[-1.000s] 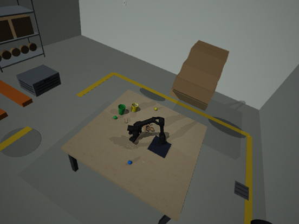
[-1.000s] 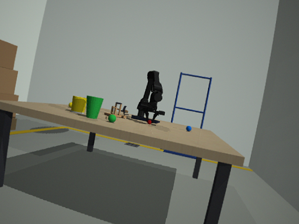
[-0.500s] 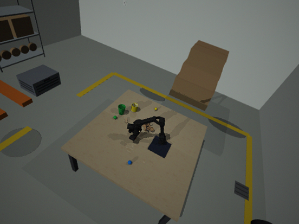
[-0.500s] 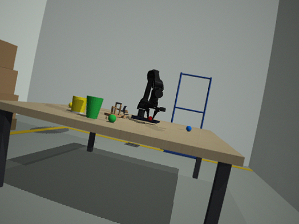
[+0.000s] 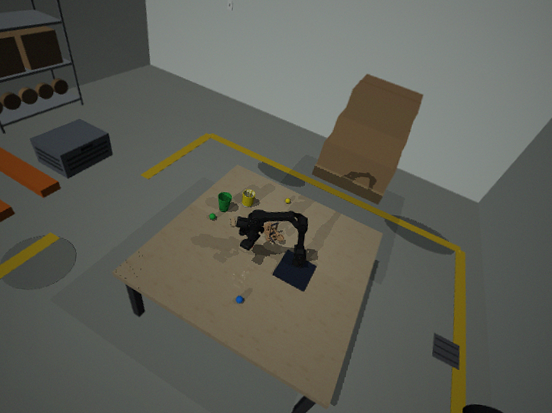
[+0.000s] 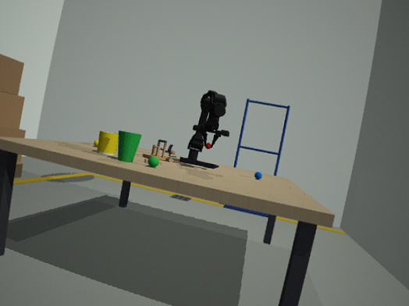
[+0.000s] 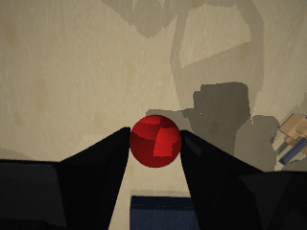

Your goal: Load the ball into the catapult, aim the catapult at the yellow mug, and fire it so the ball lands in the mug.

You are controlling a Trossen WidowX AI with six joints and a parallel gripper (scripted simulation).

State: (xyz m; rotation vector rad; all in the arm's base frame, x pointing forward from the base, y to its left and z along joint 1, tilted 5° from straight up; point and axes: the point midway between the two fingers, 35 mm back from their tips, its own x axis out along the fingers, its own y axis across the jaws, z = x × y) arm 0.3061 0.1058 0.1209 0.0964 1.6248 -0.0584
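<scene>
My gripper [image 6: 209, 145] [image 7: 154, 134] is shut on the red ball [image 6: 208, 146] [image 7: 155, 144], which sits between the fingertips. The ball hangs above the table, higher than the catapult in the exterior view. The small wooden catapult [image 5: 273, 235] [image 6: 158, 158] [image 7: 294, 126] stands on the table beside the arm; only part of it shows at the right edge of the wrist view. The yellow mug [image 5: 248, 199] [image 6: 107, 143] stands upright beyond the catapult, toward the table's far left in the top view. The red ball is hidden in the top view.
A green cup [image 5: 223, 202] [image 6: 127, 146] stands beside the mug, with a green ball [image 5: 211, 216] [image 6: 153, 161] near it. A yellow ball [image 5: 288, 201] and a blue ball [image 5: 239, 299] [image 6: 257, 175] lie on the table. The arm stands on a dark blue plate [image 5: 286, 272] [image 7: 163, 216].
</scene>
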